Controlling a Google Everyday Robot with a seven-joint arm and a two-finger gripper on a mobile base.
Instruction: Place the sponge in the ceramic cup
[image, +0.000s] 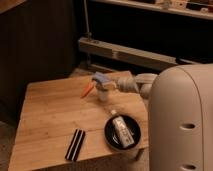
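The blue-grey sponge (102, 78) hangs at the tip of my gripper (106, 83), which reaches in from the right over the back of the wooden table (50, 115). The gripper is shut on the sponge. Right beneath it stands the small pale ceramic cup (103, 94), partly hidden by the gripper. The sponge sits just above the cup's rim, and I cannot tell whether it touches it.
An orange carrot-like piece (87, 90) lies just left of the cup. A round black dish (135, 142) holding a white-labelled bottle (119, 128) sits at the front right. A black ridged bar (76, 145) lies near the front edge. My pale robot body (182, 120) fills the right side.
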